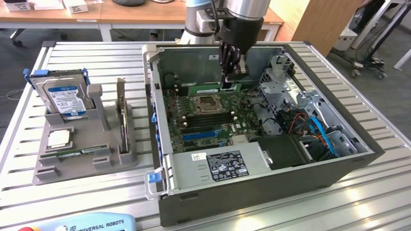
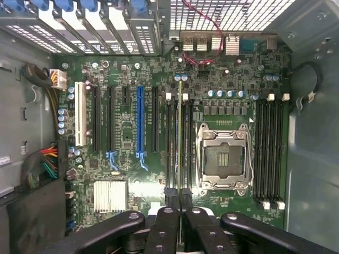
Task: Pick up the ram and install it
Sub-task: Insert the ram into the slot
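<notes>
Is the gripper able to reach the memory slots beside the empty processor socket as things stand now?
Probably yes. The case lies open, the gripper holding the ram is inside it at those slots, and no cable crosses them.

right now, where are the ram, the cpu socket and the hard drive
ram (image 1: pixel 204 90): exterior view, on its flat green side
cpu socket (image 2: pixel 222 159): wrist view, on its centre, inside the metal frame
hard drive (image 1: pixel 64 98): exterior view, on its blue label

Silver-grey arm (image 1: pixel 247 7) with a black wrist housing (image 1: pixel 241 31) and a black, linkage-fingered tool (image 1: pixel 230 83)
</notes>
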Motion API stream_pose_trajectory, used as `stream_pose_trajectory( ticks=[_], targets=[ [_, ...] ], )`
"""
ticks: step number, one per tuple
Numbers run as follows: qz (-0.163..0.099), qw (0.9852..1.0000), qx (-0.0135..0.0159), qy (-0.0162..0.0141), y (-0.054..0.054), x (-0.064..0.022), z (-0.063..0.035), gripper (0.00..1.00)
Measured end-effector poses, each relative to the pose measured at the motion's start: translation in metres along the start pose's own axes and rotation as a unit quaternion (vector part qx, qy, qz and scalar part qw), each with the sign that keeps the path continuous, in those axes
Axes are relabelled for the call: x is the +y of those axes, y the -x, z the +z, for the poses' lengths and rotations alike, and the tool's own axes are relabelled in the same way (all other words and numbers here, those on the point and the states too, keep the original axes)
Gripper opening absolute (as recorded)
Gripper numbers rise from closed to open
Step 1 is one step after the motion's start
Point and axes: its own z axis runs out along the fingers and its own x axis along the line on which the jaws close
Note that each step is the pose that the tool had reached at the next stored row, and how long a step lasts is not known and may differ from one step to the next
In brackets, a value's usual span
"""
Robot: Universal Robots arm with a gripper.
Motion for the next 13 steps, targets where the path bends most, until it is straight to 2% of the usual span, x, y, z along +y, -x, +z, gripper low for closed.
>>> stream_pose_trajectory(
  ticks=[13],
  targets=[
    [0.0, 1.0, 0.0, 0.0, 0.0, -0.0002, 0.0164, 0.12]
  ],
)
